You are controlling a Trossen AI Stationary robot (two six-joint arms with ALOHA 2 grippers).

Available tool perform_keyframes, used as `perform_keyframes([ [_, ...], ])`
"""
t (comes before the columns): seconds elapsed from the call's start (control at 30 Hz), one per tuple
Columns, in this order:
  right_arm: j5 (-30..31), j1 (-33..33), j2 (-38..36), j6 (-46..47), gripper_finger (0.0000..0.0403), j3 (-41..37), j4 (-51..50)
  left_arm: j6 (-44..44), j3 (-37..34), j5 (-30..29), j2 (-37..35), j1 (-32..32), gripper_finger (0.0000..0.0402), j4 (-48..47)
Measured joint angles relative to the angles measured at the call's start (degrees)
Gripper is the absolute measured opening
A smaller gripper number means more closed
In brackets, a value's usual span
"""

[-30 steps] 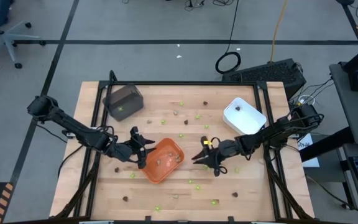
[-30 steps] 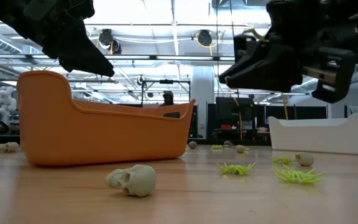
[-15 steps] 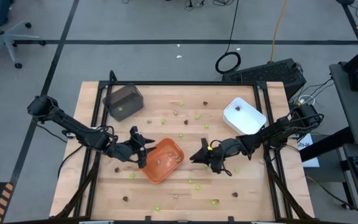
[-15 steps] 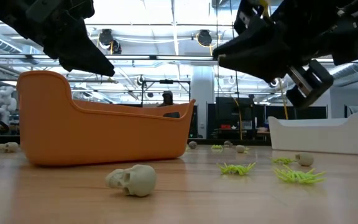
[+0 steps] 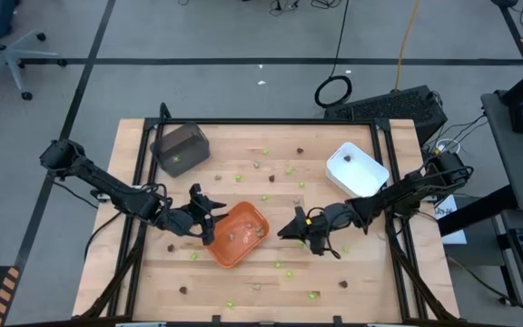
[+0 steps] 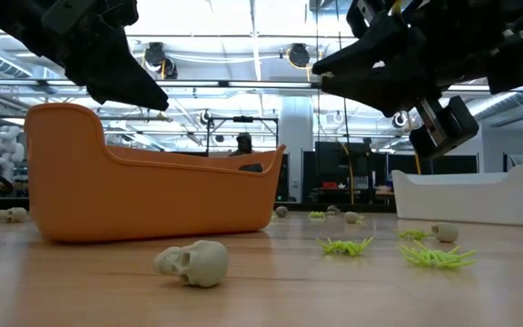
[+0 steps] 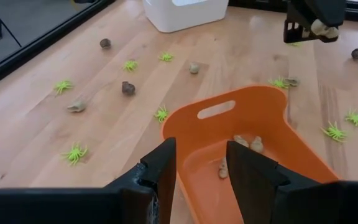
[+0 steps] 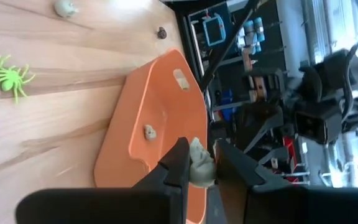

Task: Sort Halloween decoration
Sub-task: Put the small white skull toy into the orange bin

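Right pincer (image 8: 199,167) now nearer the orange tray (image 5: 238,233), clamped on one tan skull (image 8: 200,168); left pincer (image 7: 201,163) agape.

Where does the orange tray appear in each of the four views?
High view: orange tray at table centre, between both arms.
Low view: left half, behind a skull.
Left wrist view: lower middle, skulls inside.
Right wrist view: centre.
Shared landmark: its handle slot.
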Motion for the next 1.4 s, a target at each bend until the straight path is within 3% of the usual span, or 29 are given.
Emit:
perform_keyframes([
  [0.27, -0.1, 0.9, 0.0, 2.0, 0.0043, 0.0, 0.5, 0.0, 0.0, -0.3, 0.0, 0.0, 0.0144, 0.5],
  [0.5, -0.2, 1.7, 0.0, 11.2, 0.0043, 0.0, 2.2, 0.0, 0.0, -0.3, 0.0, 0.0, 0.0144, 0.9],
  [0.97, -3.1, 1.8, 0.0, 53.3, 0.0043, 0.0, 4.7, -0.1, 0.0, -0.3, 0.0, 0.0, 0.0144, 0.9],
  [1.4, -2.8, 1.8, 0.0, 74.0, 0.0043, 0.0, 4.4, -0.1, 0.0, -0.3, 0.0, 0.0, 0.0144, 0.9],
])
